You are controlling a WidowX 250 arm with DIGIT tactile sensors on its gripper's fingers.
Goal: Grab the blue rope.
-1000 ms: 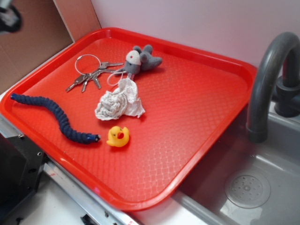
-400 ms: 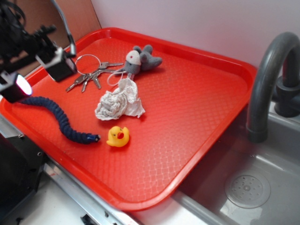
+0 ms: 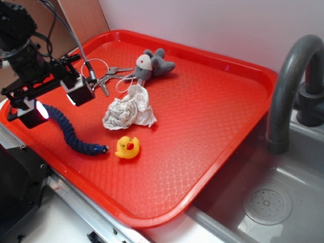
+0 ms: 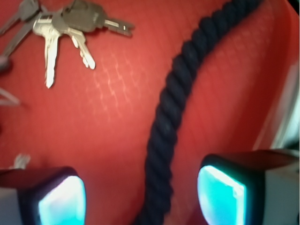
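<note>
The blue rope (image 3: 71, 132) is a thick dark navy braided cord lying wavy on the left side of the red tray (image 3: 202, 131), its bound tip next to the yellow duck. My gripper (image 3: 54, 103) hangs open just above the rope's left part, one finger on each side. In the wrist view the blue rope (image 4: 171, 108) runs from the top right down between the two glowing pads (image 4: 220, 194), untouched by either; the gripper (image 4: 140, 199) is wide open. The rope's far left end is hidden behind my arm in the exterior view.
A key ring with keys (image 3: 104, 78), a grey plush mouse (image 3: 152, 65), a crumpled white cloth (image 3: 129, 111) and a yellow rubber duck (image 3: 127, 147) lie on the tray. A grey faucet (image 3: 291, 81) and sink (image 3: 263, 202) stand to the right. The keys (image 4: 61, 28) lie close by.
The arm has come in from the upper left and dropped toward the rope, now straddling it with open fingers. The rope and the other objects have not moved.
</note>
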